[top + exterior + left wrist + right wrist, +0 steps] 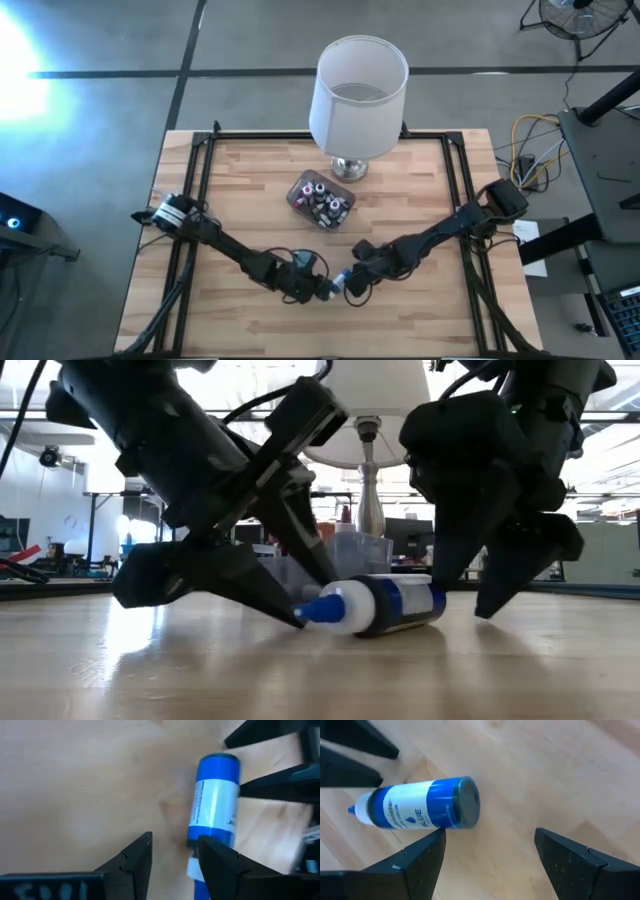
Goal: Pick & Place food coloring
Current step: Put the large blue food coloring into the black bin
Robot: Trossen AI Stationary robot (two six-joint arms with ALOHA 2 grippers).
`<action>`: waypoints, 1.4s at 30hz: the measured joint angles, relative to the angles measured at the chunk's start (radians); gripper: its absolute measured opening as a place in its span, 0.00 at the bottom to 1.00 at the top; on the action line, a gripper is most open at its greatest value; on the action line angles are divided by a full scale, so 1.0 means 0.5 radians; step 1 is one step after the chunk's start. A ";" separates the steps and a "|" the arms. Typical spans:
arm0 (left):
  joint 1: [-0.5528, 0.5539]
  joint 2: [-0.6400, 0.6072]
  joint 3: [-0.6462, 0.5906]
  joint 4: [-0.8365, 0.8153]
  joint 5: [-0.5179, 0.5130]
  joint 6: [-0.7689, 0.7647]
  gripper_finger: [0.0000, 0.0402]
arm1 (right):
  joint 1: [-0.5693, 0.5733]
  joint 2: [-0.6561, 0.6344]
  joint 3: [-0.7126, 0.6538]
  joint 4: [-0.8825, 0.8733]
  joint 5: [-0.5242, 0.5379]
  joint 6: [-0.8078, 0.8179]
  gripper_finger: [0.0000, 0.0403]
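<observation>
1. Bottle status: you have one blue food coloring bottle [378, 605] lying on its side on the bare wooden table [420, 320], at about 6 o'clock from the table's centre in the high view. Its label reads "BLUE" in the right wrist view [422, 805].
2. Left gripper [318, 288]: low on the table at the bottle's nozzle end. Fingers stand moderately apart and hold nothing; the left wrist view shows the bottle [214, 807] just ahead, one finger [220, 865] overlapping its nozzle end. You cannot confirm contact.
3. Right gripper [348, 285]: at the bottle's flat base end, facing the left gripper. Fingers wide, nothing held; the bottle lies just beyond the fingertips.
4. Remaining food coloring bottles [322, 203]: piled in a small translucent tub [296, 189] at 12 o'clock from the two grippers, well apart from them.
5. Lamp [358, 95]: white shade, metal base, standing just beyond the tub, at its 1 o'clock.
</observation>
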 joint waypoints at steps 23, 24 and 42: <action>-0.024 0.208 0.437 -0.207 -0.086 0.195 0.33 | -0.065 -0.136 -0.009 -0.080 0.157 -0.200 0.75; -0.027 0.183 0.442 -0.259 -0.102 0.211 0.33 | -0.056 -0.149 -0.011 -0.146 0.174 -0.180 0.75; 0.071 -0.113 0.424 -1.003 -0.232 0.738 0.33 | 0.000 -0.119 -0.021 -0.173 0.210 -1.993 0.70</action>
